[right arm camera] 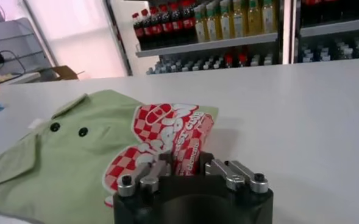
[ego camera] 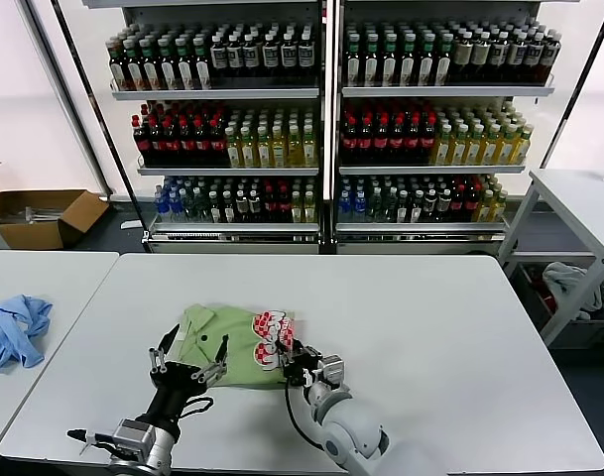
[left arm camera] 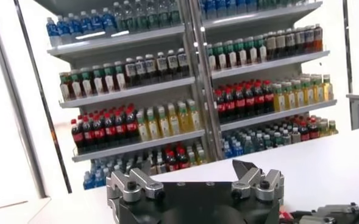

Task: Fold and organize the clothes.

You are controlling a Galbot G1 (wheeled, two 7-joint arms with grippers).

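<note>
Closing on the right edge of the light green collared fabric shirt [ego camera: 227, 342] at its three o'clock, the right gripper [ego camera: 294, 365] is about to hold the checkered-print fold while the left gripper [ego camera: 189, 355] hovers spread at eight o'clock on the white table [ego camera: 430, 327].

1. The shirt [ego camera: 227, 342] lies on the desk [ego camera: 421, 317], toward its near edge.
2. The left claw [ego camera: 190, 365] hovers over the shirt's left part.
3. The right claw [ego camera: 294, 359] is at its right edge.
4. Bottle shelves [ego camera: 326, 119] stand behind the desk.

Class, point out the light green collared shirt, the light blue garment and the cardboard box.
Light green collared fabric shirt [ego camera: 214, 342]: head view, plain chest area.
Crumpled light blue garment [ego camera: 14, 327]: head view, its middle.
Open brown cardboard box [ego camera: 44, 234]: head view, front wall.
</note>
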